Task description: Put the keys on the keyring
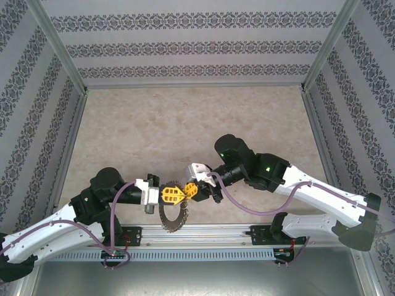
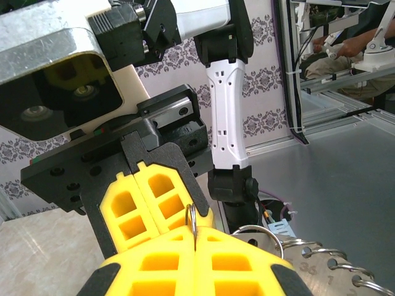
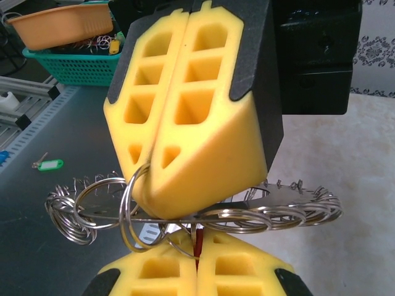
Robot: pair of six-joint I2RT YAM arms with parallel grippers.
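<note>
Step in hand: threading. left gripper (image 3: 154,191): fingers closed on the keyring (image 3: 296,208) rim, holding it level. right gripper (image 3: 197,266): clamped on the red key (image 3: 197,244), just beneath the keyring. Next: ease the key onto one wire loop (neighbouring loops crowd it). Beyond the keyring: green tag (image 3: 48,164), teal basket (image 3: 68,65).

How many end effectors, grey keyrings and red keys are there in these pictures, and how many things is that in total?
end effectors: 2, the left end effector and the right end effector
grey keyring: 1
red key: 1
total: 4
</note>
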